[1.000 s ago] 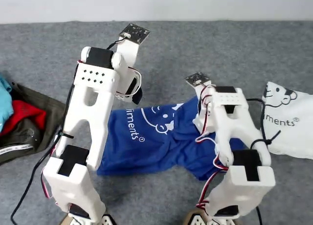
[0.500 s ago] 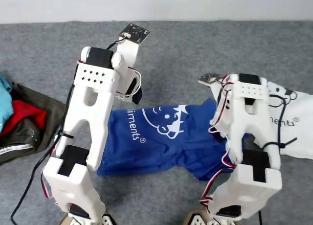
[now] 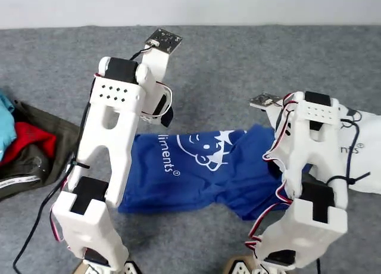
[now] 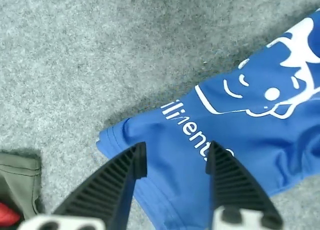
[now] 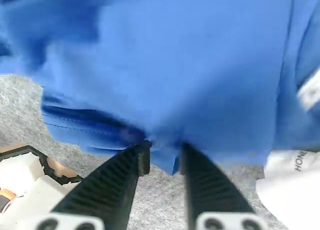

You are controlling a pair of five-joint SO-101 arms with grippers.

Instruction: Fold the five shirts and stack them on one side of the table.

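Right wrist view: right fingers (image 5: 120,175) opening at blue shirt (image 5: 175,65) | left fingers (image 4: 116,179) wide above it.

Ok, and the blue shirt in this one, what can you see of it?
The blue shirt is a soft knit tee with a white cartoon print, white lettering and a stitched hem. It lies spread but rumpled on the grey felt-like table, not folded. The right gripper is opening at a bunched fold at one end, beside a white shirt. The left gripper hangs open above the hem at the other end, not touching.
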